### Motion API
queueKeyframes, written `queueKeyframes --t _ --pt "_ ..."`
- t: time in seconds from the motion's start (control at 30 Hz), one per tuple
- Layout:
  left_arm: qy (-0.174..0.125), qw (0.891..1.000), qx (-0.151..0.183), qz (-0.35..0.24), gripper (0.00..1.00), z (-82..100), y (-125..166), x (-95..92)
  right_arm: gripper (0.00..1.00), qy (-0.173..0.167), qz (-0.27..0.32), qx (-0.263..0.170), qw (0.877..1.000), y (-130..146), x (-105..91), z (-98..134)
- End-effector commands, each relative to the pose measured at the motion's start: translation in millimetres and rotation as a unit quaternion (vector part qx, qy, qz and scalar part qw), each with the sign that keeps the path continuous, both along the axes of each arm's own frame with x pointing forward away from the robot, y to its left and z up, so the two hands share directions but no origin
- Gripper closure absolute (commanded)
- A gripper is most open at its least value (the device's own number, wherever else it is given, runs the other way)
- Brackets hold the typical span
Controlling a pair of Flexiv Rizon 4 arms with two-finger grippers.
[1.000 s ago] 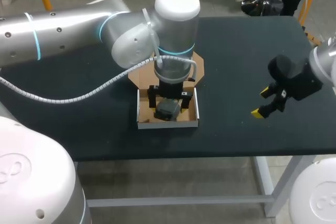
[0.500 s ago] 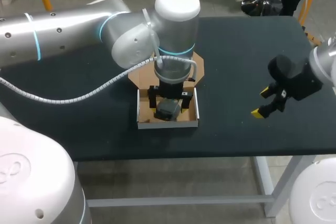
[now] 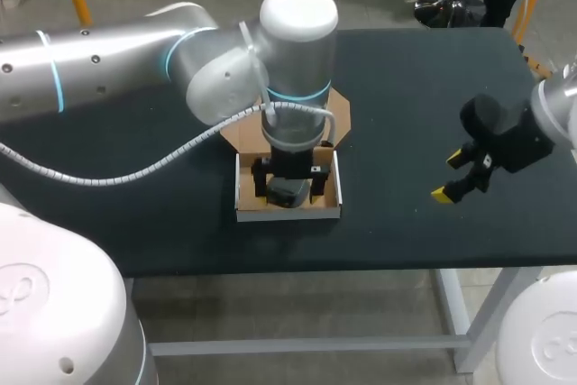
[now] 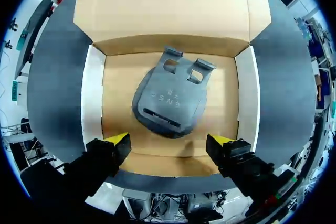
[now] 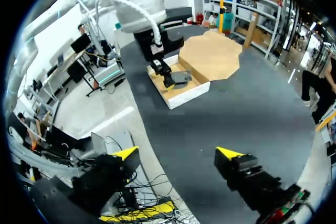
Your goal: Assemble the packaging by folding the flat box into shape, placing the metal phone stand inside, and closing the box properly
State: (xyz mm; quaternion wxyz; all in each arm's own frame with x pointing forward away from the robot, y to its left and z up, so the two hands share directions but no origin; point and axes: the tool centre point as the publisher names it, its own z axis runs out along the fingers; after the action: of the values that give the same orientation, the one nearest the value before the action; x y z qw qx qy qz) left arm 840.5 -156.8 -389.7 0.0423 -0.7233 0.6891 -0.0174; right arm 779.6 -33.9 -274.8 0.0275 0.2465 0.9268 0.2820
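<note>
the left arm comes in over the dark table [image 3: 406, 87] and points straight down into the open brown cardboard box with white side walls [image 3: 288, 214]. its tool [image 4: 169, 142] is spread wide, touching nothing, its yellow tips standing near the box's front wall. ahead of the tips, the dark grey metal phone stand [image 4: 170, 100] lies flat on the box floor, slightly askew. the wide brown lid flap [image 4: 168, 3] lies folded back flat on the table behind the box. well apart to the right, the right tool [image 3: 448, 178] hangs over bare table, spread wide and empty.
</note>
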Motion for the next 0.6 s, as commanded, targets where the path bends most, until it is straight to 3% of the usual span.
queueKeyframes --t 0.03,0.6 --pt "-0.001 1.0 0.003 0.001 0.0 -3.3 -2.1 -8.9 0.0 0.0 0.001 0.002 1.0 -1.1 -0.3 1.2" --pt "0.004 1.0 0.001 -0.002 0.0 -6.6 -9.8 -51.4 0.0 0.0 0.001 0.002 1.0 -1.1 -0.3 1.2"
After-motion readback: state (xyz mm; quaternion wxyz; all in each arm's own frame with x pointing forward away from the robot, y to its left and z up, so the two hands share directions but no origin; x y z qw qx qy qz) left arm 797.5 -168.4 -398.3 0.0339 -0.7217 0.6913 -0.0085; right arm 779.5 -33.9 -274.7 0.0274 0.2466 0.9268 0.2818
